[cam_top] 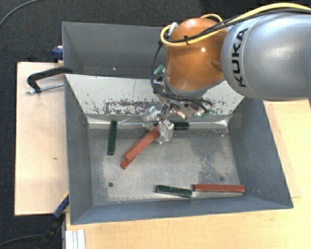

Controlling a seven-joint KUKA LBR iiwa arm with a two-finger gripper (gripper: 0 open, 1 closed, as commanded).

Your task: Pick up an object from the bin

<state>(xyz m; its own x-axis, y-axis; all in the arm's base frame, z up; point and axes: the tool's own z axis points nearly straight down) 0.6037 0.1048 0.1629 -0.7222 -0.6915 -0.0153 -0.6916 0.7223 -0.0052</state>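
**Desk:** Where is the claw in this one?

**Photographer:** The gripper (163, 127) is low in the grey bin (78, 154), near the back wall. It sits at the upper end of a slanting red-brown bar (139, 149) in the middle of the floor.

**Desk:** Open, or clamped on it?

**Photographer:** Cannot tell. Its metal tip meets the bar's end, and the bar's lower end rests on the floor. The orange wrist cover (194, 53) looms above.

**Desk:** What else is in there?

**Photographer:** An upright dark green bar (112, 137) lies to the left, apart. A short green piece (182, 125) is just right of the gripper. By the front wall, a green stick (173, 191) and a second red-brown stick (219, 189) lie end to end.
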